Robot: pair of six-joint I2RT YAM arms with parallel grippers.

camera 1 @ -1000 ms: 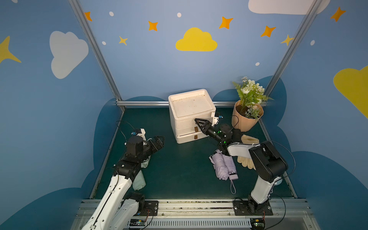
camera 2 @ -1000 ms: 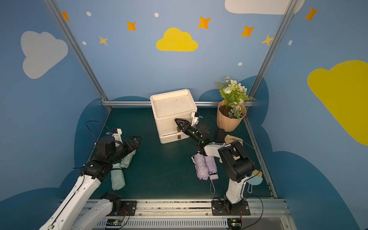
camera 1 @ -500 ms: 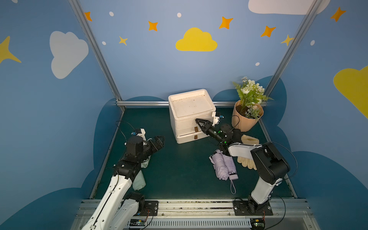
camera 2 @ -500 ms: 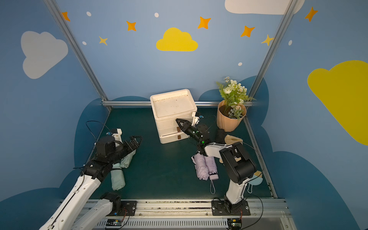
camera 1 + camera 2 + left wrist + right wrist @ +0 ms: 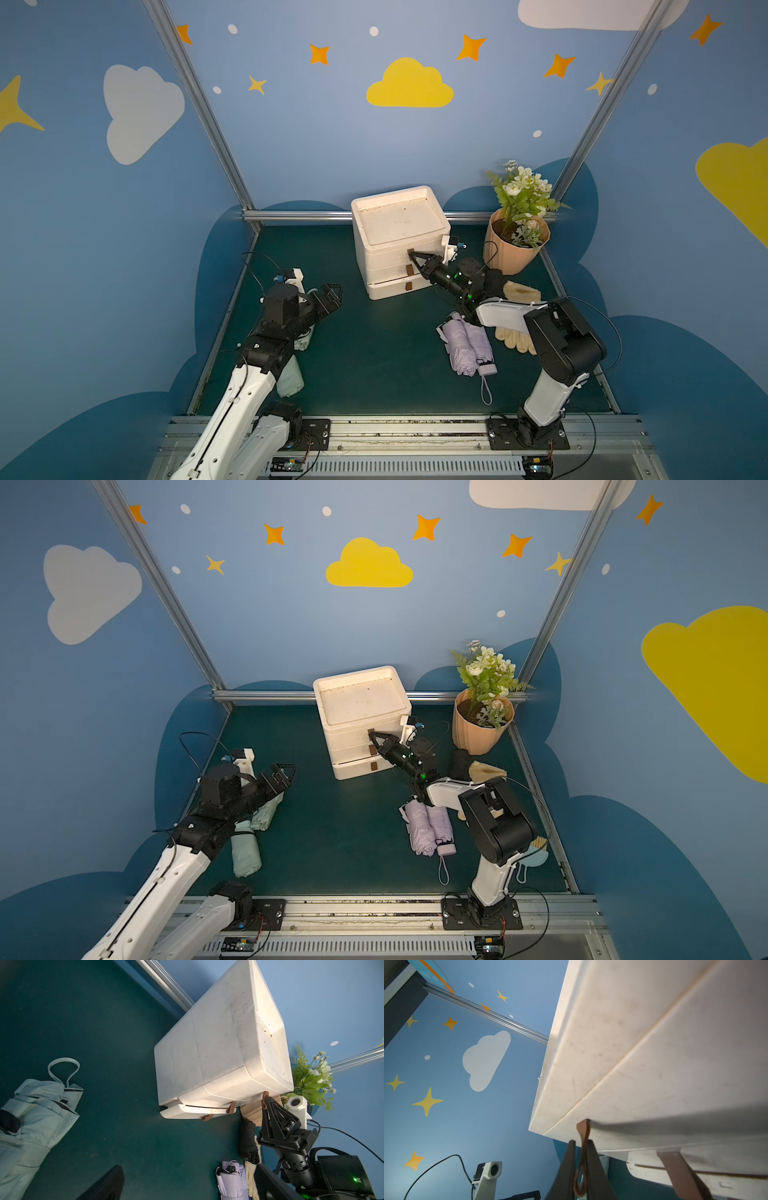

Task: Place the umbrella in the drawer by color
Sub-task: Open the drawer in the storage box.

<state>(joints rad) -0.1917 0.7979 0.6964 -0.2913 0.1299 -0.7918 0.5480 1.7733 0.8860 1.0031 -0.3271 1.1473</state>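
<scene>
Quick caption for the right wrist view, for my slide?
Close-up: right gripper shut on the top drawer's brown pull tab on the white drawer unit.

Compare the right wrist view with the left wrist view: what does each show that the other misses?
Only the right wrist view shows the right gripper pinching the top drawer's brown pull loop between its fingers. Only the left wrist view shows the mint umbrella, lilac umbrella, black umbrella and potted flowers. Both show the white drawer unit and that gripper at its top handle.
</scene>
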